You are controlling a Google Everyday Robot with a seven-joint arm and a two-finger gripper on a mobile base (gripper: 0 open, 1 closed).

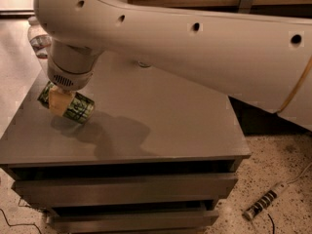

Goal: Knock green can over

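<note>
The green can [78,108] is held tilted on its side near the left edge of the grey cabinet top [161,126], its shadow right beside it. My gripper [59,103] hangs from the big white arm [195,48] and is shut on the green can. One tan finger pad [57,100] crosses the can's middle; the other finger is hidden behind the can. The can's ends stick out on both sides of the pad.
A clear water bottle [38,39] stands at the far left behind the arm, partly hidden. The base of a silver can [144,64] peeks out under the arm at the back. Drawers [126,189] are below. A power strip [263,204] lies on the floor at right.
</note>
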